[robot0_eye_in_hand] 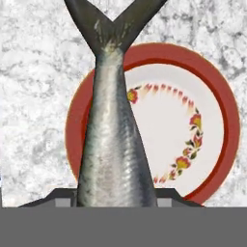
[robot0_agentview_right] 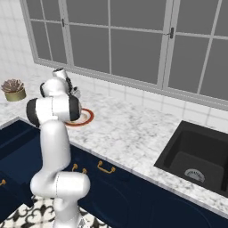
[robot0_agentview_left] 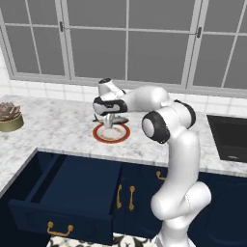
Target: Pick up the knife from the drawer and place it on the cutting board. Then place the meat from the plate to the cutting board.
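The meat step is in progress. The gripper [robot0_agentview_left: 112, 120] is hanging over the plate [robot0_agentview_left: 111, 134] on the bench [robot0_agentview_left: 58, 126], grasping the meat [robot0_eye_in_hand: 115, 144]. In the hand view the fish is running up from between the fingers, its forked tail lying past the plate's rim; whether it is lifted clear of the plate cannot be told.

Judged next move: carrying the meat to the cutting board, which calls for a firm grip and a level transfer.

The drawer [robot0_agentview_left: 62, 198] is standing open at near left.

Count: one plate, one meat piece, one open drawer, one potted plant [robot0_agentview_left: 9, 116], one sink [robot0_agentview_right: 196, 156].
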